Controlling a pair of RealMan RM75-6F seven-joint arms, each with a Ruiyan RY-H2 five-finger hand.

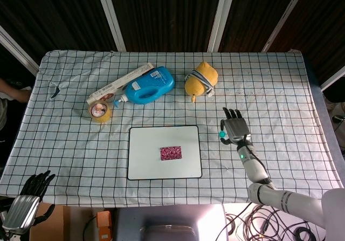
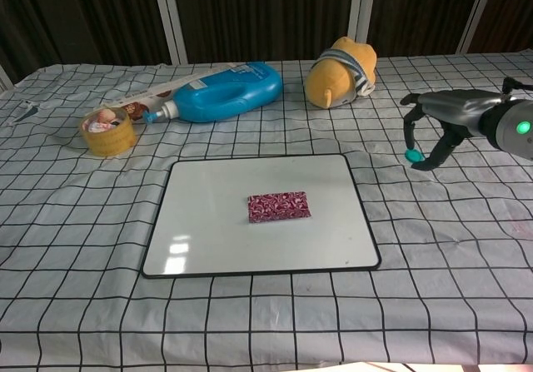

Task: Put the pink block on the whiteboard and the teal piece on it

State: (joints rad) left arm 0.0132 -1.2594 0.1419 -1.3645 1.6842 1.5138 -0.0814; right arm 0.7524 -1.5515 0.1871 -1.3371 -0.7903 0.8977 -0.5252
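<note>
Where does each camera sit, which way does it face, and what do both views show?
Head view: high above the near table edge, looking steeply down on the table; shows the right robot hand with its forearm, and the left robot hand low beside the table.
Chest view: low at the near edge, looking across the table toward the dark curtains; shows only the right robot hand.
Shared: whiteboard with pink block, teal piece in the right robot hand, blue bottle, tape roll, yellow plush.
</note>
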